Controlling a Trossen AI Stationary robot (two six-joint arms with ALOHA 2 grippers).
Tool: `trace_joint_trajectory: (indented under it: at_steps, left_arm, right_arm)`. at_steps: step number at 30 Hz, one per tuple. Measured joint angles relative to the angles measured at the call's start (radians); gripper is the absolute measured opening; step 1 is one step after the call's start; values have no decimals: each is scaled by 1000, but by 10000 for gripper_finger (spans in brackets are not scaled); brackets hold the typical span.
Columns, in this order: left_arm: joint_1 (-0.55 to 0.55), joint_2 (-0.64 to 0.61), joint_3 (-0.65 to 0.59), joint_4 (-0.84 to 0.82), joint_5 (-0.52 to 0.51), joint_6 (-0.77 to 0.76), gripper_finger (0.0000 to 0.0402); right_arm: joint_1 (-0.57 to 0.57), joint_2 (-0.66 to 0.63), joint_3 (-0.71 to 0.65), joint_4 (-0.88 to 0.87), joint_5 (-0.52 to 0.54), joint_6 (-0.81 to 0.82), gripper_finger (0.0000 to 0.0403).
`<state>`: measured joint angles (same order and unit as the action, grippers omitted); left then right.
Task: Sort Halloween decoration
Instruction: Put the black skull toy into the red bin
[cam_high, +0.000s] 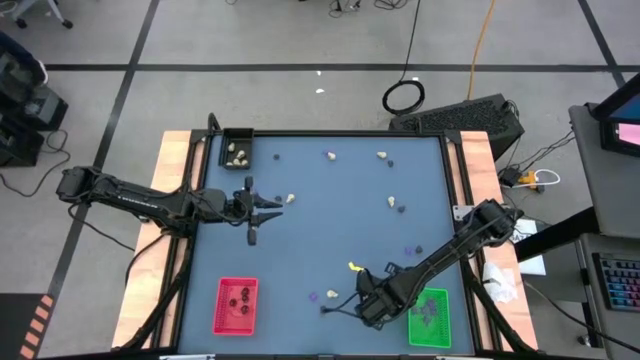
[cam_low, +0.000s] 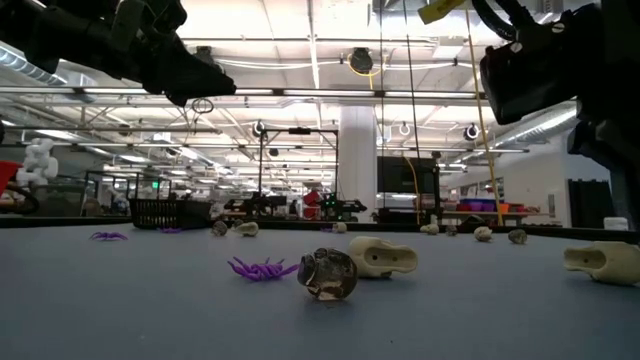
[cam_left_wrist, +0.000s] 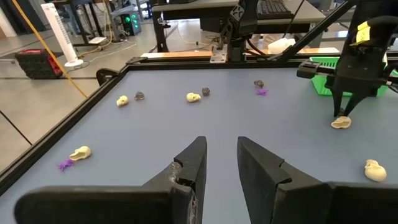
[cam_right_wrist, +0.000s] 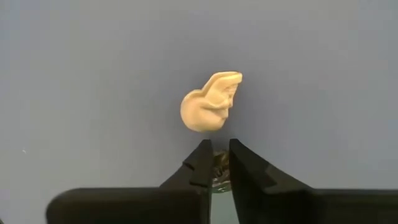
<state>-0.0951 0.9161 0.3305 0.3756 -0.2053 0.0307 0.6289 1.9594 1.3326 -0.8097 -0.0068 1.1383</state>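
A large workshop room with ceiling lights is seen beyond the blue-grey table, over which cream, black and purple trinkets are scattered, the left gripper held partly spread and the right gripper pinched on a dark trinket.

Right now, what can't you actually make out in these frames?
- Right gripper: right wrist view shows something dark between its nearly shut fingers, next to the cream lump; what it is, the fingers hide.
- Green tray: high view, the right arm covers part of it; contents too small to count.
- Red tray and black tray: high view, trinkets inside too small to identify.
- Left gripper: nothing shows between its fingers.
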Motion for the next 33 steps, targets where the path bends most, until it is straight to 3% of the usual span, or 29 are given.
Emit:
trace_joint_trajectory:
  at_steps: [25,29,33]
  left_arm:
    - [0,0,0,0,0,0,84]
    - [0,0,0,0,0,0,84]
    - [0,0,0,0,0,0,84]
  right_arm:
    - [10,-35,-4,1,34,-115,0]
    - [13,-35,-3,6,30,-106,12]
    - [13,-36,2,-2,-1,-104,50]
